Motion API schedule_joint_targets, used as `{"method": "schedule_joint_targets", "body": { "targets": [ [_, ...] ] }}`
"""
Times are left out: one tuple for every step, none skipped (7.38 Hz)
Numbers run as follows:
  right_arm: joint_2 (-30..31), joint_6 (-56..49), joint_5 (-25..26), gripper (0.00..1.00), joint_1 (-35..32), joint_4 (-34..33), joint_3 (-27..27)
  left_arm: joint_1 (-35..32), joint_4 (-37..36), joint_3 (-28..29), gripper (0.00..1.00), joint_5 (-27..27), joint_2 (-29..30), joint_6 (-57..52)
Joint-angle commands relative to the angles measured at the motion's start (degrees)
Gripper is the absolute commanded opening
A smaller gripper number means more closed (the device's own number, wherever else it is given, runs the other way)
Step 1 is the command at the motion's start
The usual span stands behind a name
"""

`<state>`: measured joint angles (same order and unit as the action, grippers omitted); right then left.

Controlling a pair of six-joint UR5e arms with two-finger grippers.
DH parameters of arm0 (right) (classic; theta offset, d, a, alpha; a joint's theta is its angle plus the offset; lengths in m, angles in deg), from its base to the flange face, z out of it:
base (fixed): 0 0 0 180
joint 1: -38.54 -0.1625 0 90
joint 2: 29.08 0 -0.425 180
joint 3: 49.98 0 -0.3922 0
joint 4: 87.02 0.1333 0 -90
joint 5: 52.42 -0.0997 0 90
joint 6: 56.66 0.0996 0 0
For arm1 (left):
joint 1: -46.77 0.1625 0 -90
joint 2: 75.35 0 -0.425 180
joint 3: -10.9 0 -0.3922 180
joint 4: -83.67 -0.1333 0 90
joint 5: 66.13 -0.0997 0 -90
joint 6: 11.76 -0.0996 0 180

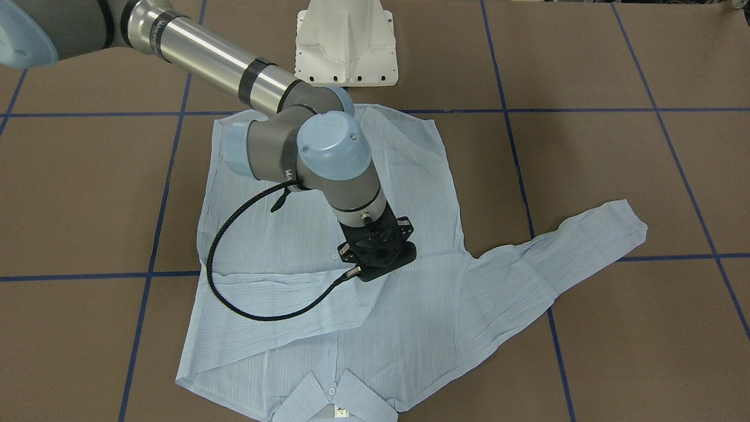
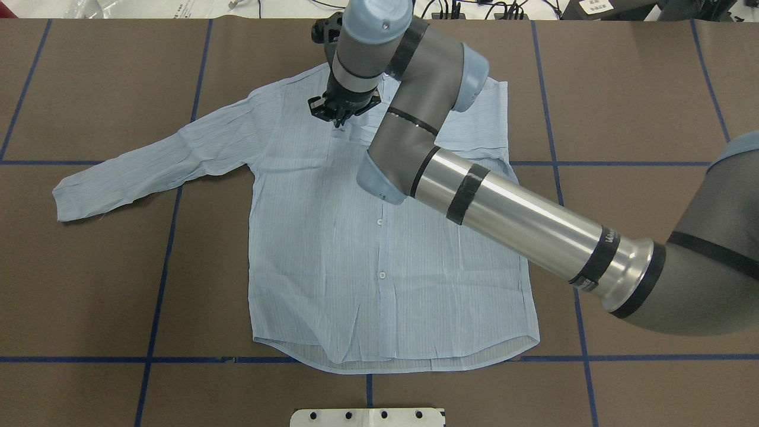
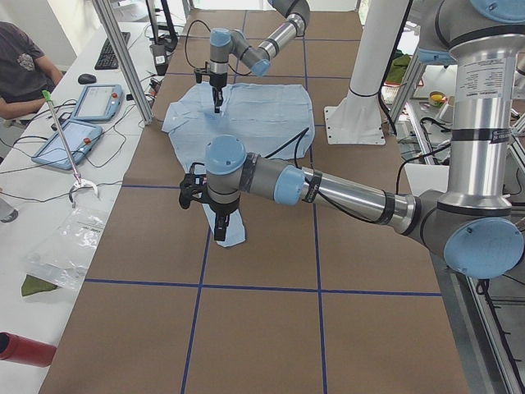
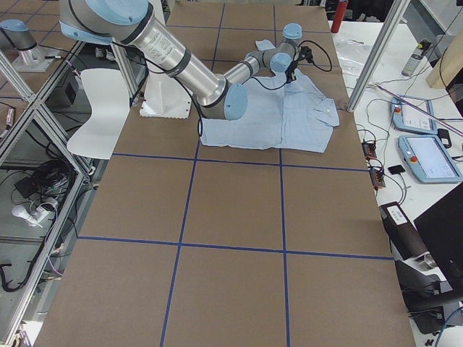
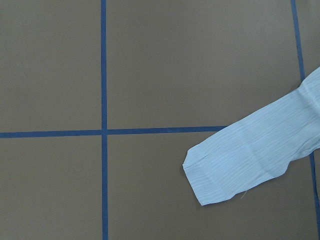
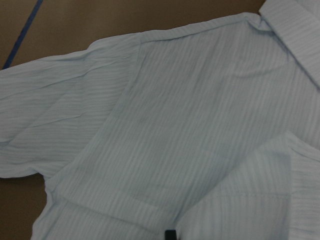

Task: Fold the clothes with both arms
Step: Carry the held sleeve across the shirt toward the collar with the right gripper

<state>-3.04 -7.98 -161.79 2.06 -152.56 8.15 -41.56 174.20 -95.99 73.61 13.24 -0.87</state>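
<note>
Right gripper (image 2: 341, 118): fingers point down over the shirt (image 2: 332, 249) at the upper chest, holding up the end of the folded sleeve (image 1: 281, 299). The fingertips are nearly closed.

Hazards: a lift with cloth pinched may carry two layers and pull the folded sleeve open. The black cable (image 1: 234, 281) loops low over the fabric and may drag it.

Left gripper (image 3: 220, 230): hangs above bare table beyond the cuff (image 5: 225, 170) of the outstretched sleeve. Its spacing cannot be determined.

The shirt lies flat, buttons up, on the table (image 2: 622, 89), with the collar on the far side and the hem near the robot.
</note>
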Motion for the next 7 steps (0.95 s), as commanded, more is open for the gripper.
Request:
{"method": "schedule_joint_targets", "body": {
  "targets": [
    [-1.77, -0.25, 11.28, 1.0, 6.07, 1.56, -0.39, -0.09, 0.0, 0.45, 1.0, 0.0, 0.44, -0.08],
    [-1.51, -0.25, 11.29, 1.0, 5.99, 1.56, -0.56, -0.18, 0.0, 0.37, 1.0, 0.09, 0.09, 0.01],
    [-1.51, 0.01, 11.29, 1.0, 5.9, 1.56, -0.56, -0.18, 0.0, 0.37, 1.0, 0.09, -0.08, 0.01],
    [-1.6, 0.97, 10.85, 1.0, 5.55, 1.03, -0.39, -0.09, -0.09, 0.97, 1.0, -0.09, 0.44, 0.44],
    [-1.6, 2.29, 6.76, 1.0, 3.54, -5.24, 2.31, 0.17, 1.57, 0.81, 1.0, -0.87, 0.7, 6.36],
    [-1.43, 2.47, 0.36, 1.0, -0.13, -13.39, 6.43, 0.61, 6.37, 0.54, 1.0, -3.75, 0.1, 15.38],
    [-1.16, 3.69, -3.7, 1.0, -3.04, -17.39, 7.77, 4.18, 13.55, 0.19, 0.99, -3.95, -1.82, 24.7]
  ]
}}
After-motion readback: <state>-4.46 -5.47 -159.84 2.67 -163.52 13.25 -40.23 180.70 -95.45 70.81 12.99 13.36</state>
